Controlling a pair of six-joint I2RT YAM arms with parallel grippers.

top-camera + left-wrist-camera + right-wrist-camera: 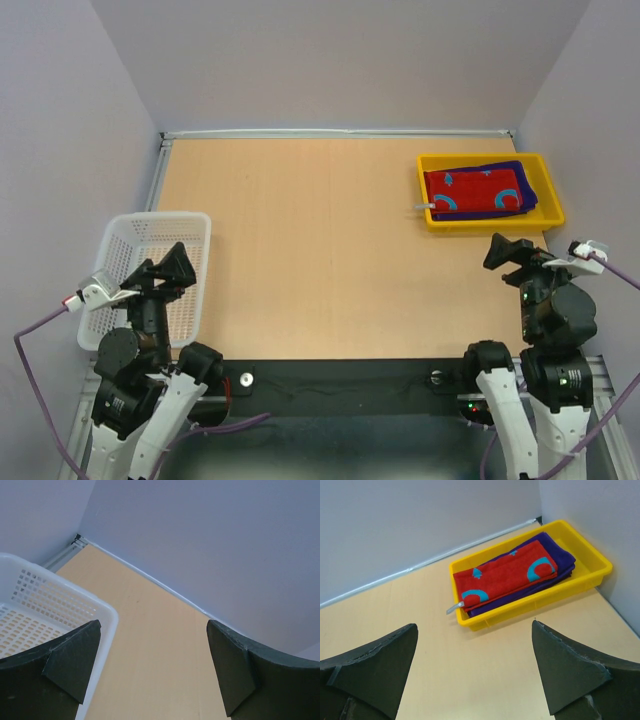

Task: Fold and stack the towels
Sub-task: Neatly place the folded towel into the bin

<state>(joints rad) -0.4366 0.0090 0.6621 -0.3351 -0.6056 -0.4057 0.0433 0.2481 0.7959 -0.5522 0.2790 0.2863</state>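
Though unseen by left wrist, towels (505, 572) in tray (520, 607); left tool (152, 630), right tool (474, 627) agape.

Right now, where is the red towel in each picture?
Top external: upper right, the red towel lies in the yellow tray.
Left wrist: not in it; only the white basket and the table show.
Right wrist: upper middle, the red towel sits on top of the purple towels.
Shared landmark: the yellow tray, seen in the top external and right wrist views.
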